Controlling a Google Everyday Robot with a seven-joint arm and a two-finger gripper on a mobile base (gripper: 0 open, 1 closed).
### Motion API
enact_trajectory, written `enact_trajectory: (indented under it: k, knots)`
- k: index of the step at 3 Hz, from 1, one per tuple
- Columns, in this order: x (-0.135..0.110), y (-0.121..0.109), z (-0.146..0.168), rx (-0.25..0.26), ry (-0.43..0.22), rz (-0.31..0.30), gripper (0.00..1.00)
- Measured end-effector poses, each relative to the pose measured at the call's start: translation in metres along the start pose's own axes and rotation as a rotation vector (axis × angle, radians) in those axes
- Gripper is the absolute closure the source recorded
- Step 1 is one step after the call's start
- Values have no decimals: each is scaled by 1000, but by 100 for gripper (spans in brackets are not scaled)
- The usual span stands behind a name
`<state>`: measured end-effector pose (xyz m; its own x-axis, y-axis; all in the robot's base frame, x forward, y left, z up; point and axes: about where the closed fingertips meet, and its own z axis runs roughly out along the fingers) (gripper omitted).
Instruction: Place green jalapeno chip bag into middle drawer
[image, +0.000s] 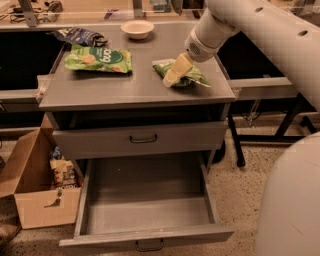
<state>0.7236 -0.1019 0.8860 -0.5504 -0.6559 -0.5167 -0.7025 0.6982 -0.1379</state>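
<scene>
The green jalapeno chip bag (196, 76) lies on the right side of the grey cabinet top (125, 87). My gripper (171, 78) hangs from the white arm coming in at the upper right and sits right at the bag's left end, a little above the cabinet top. The middle drawer (145, 212) stands pulled out at the bottom of the cabinet. Its tray shows nothing inside, and a small dark handle (149, 245) sits on its narrow front panel.
A bigger flat green bag (99, 59), a dark blue bag (80, 36) and a white bowl (137, 28) lie on the cabinet top's left and back. The upper drawer (142, 140) is closed. A cardboard box (35, 197) stands left of the cabinet, and dark table legs (287, 122) stand to the right.
</scene>
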Motion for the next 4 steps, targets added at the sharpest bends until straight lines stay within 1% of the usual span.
enact_trajectory:
  k: [2,3,4]
  knots:
    - [2,-11,34,-40,22,24,0]
    - [4,-18,43,-40,28,31,16]
    - [4,-20,44,-41,26,31,40]
